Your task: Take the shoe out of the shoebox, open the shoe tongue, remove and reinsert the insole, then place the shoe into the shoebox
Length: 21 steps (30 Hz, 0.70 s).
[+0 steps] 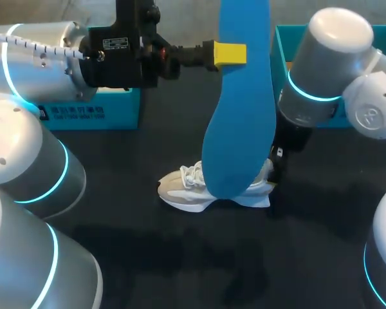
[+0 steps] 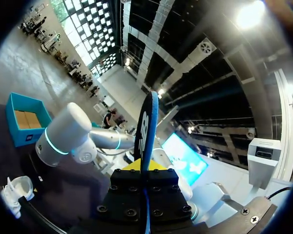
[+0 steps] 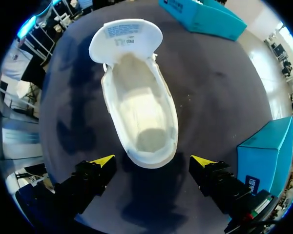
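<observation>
left gripper (image 1: 229, 54) clamped on insole (image 1: 241, 116), upright above shoe (image 1: 180, 191) | right gripper (image 3: 152, 162) wide open, empty, nearer, astride heel | shoe's long axis left to right

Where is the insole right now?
In the head view the blue insole stands upright over the white shoe at the table's middle, clamped high up by the left gripper.

a dark, matte bench (image 1: 116, 244) fills the head view from side to side. soft, blurred shadows (image 1: 199, 257) pool across its near half. in the right wrist view, the bench's dark cover shows mottled with uneven shadow patches under overhead light.
</observation>
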Available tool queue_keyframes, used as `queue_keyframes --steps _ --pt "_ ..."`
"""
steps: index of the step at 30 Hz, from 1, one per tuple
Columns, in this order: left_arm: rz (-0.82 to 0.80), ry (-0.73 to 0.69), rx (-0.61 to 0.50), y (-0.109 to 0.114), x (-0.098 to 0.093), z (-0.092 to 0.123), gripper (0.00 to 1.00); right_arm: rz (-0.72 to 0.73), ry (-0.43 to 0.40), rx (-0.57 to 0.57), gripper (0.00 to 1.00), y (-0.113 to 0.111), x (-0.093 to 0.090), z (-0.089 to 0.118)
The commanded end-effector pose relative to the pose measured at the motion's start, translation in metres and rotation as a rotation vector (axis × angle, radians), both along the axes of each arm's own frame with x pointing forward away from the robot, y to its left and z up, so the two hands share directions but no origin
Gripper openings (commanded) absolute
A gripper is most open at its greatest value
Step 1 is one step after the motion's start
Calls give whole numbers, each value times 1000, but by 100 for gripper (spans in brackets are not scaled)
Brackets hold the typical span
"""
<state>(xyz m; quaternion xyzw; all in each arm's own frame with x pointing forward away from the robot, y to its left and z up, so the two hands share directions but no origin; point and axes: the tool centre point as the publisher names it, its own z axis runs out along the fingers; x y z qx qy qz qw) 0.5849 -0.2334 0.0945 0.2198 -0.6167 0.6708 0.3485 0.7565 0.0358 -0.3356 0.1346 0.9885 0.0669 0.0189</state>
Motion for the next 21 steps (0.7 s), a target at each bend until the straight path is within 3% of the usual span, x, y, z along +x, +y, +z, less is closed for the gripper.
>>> queue_keyframes --steps 1,12,21 --pt "4 1 -2 -1 -2 -1 0 18 6 -10 100 8 10 7" --pt "4 1 -2 -1 -2 -1 0 116 -11 3 100 42 46 5" --pt "4 1 -2 -1 -2 -1 0 157 13 -13 100 67 56 -7"
